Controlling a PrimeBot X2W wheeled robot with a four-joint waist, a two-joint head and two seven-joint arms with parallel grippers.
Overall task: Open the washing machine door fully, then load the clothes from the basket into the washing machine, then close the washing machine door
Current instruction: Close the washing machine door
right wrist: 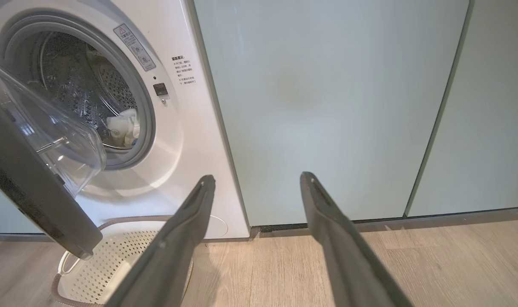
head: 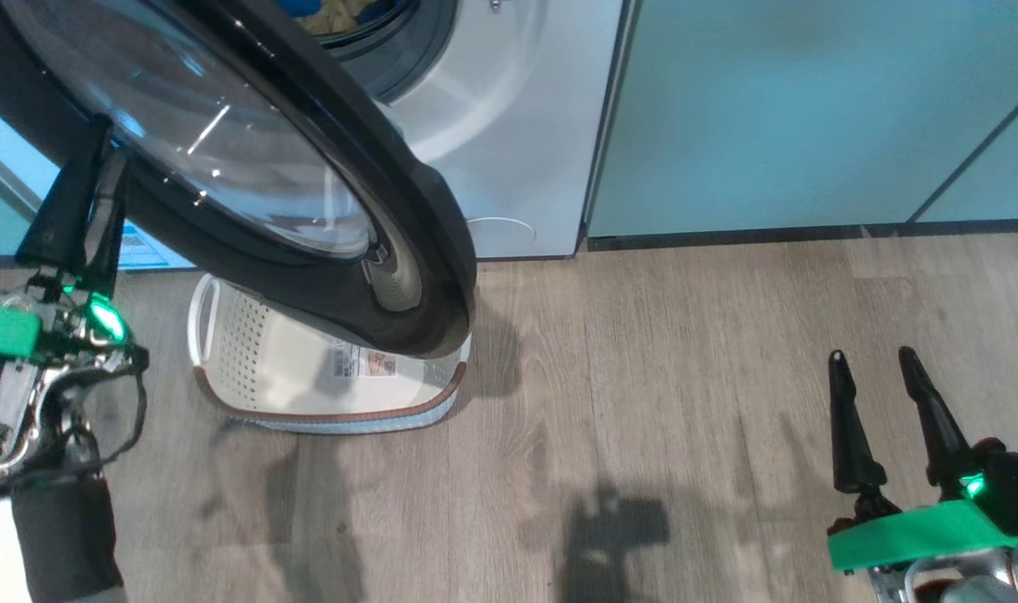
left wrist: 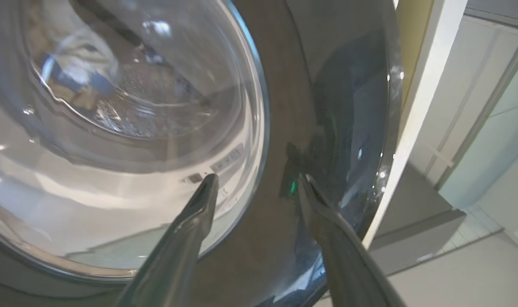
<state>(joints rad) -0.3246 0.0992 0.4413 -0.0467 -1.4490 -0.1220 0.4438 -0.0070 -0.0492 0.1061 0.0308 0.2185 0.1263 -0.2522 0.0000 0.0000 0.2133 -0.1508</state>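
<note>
Clothes (right wrist: 122,123) lie in the washing machine (head: 517,126), the basket (head: 241,343) empty under the half-open washing machine door (head: 429,243) — a flat push on its black rim is advised; left gripper (left wrist: 257,179) and right gripper (head: 869,356) fingers (right wrist: 344,238) are spread.

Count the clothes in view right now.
1 clump of clothes, low in the drum of the washing machine; it may be several pieces. None show in the basket, though the washing machine door hides part of it.
</note>
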